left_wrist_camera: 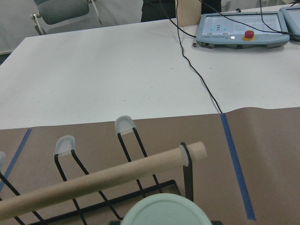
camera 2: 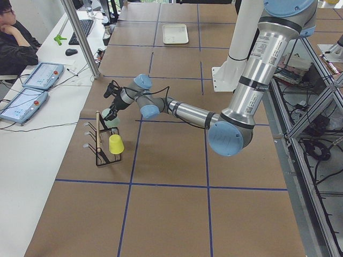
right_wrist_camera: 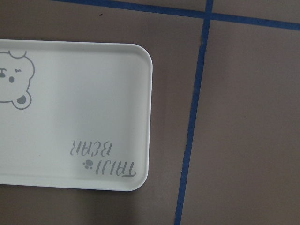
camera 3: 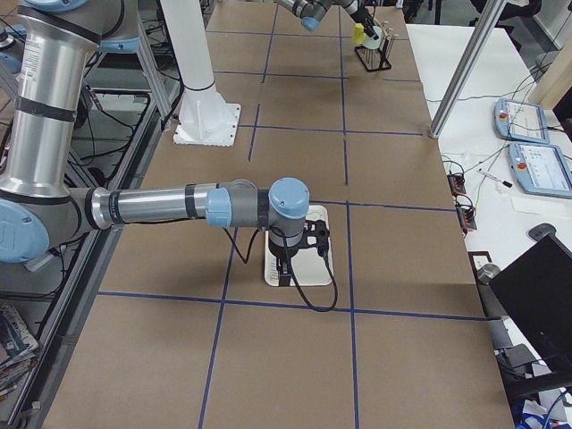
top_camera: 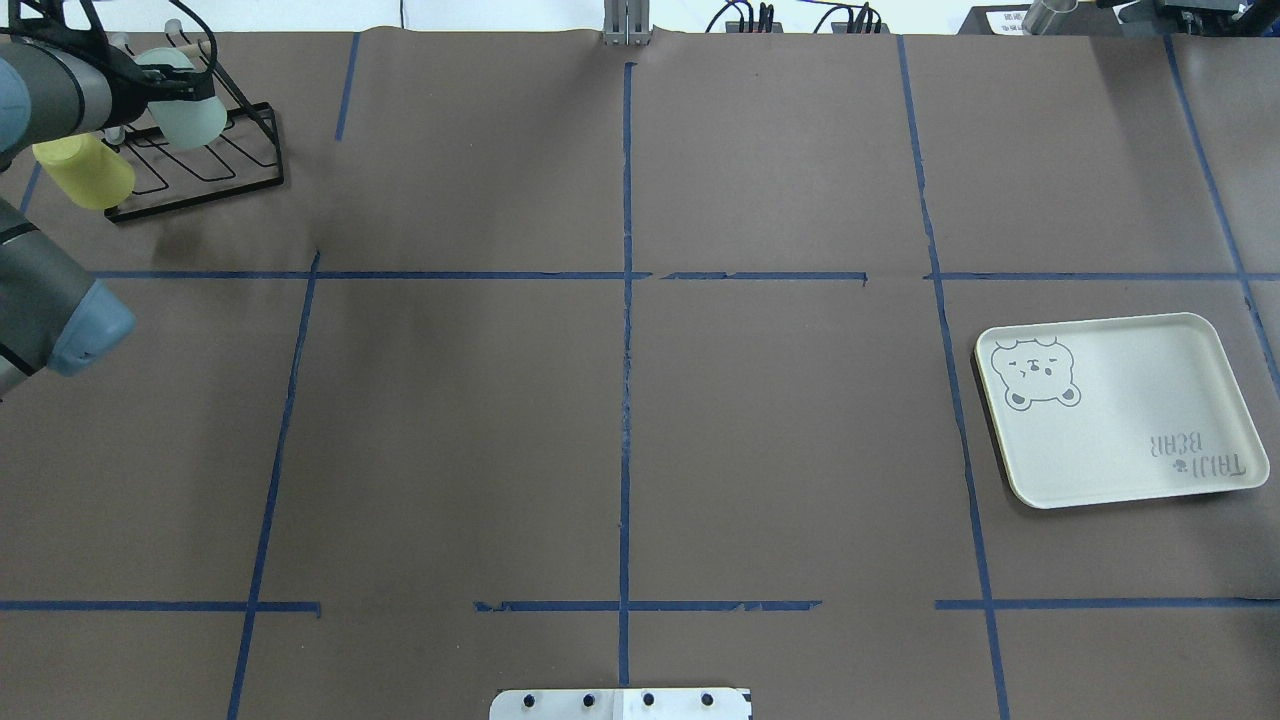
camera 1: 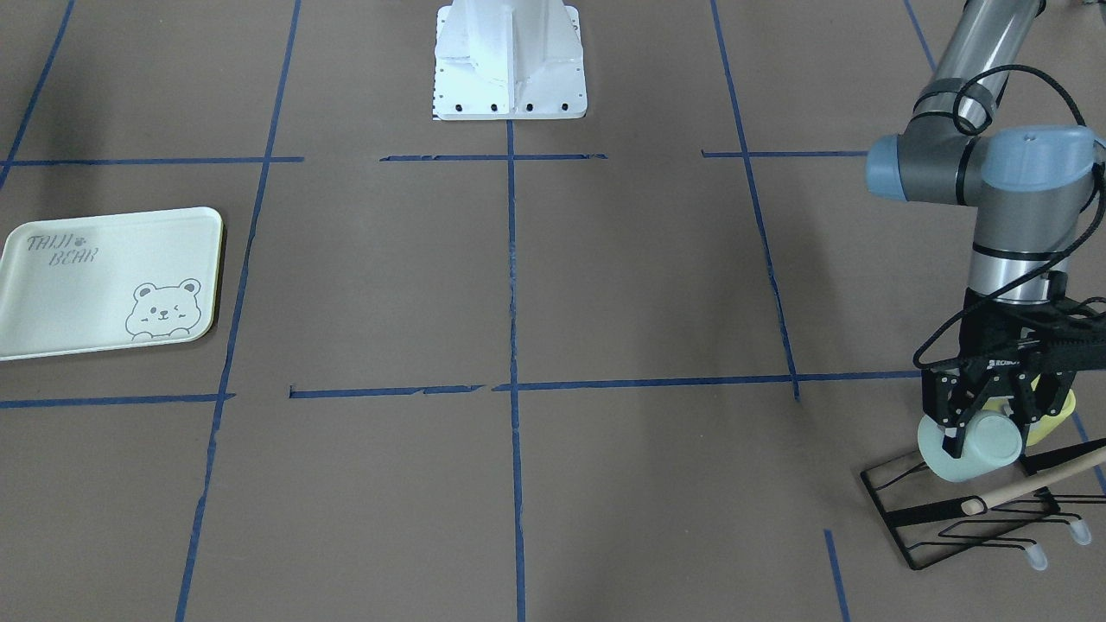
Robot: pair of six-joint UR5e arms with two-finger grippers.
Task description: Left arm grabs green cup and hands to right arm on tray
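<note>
Silver left arm [camera 1: 1020, 186] outstretched, fingers [camera 1: 953, 426] clamping green cup [camera 1: 978, 449].

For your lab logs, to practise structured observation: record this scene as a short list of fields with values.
Left end effector: fingers either side of green cup; grip unclear
Green cup: tilted, above black wire rack
Yellow cup: at the rack
Tray: holds no cup, far across the table
Right arm: above the tray

The left arm [camera 1: 1002, 173] is silver tubing with grey joints and pale-blue caps; a woven black cable [camera 1: 1054, 82] loops just above its black hand [camera 1: 994, 436]. The right arm [camera 3: 170, 206] matches.
</note>
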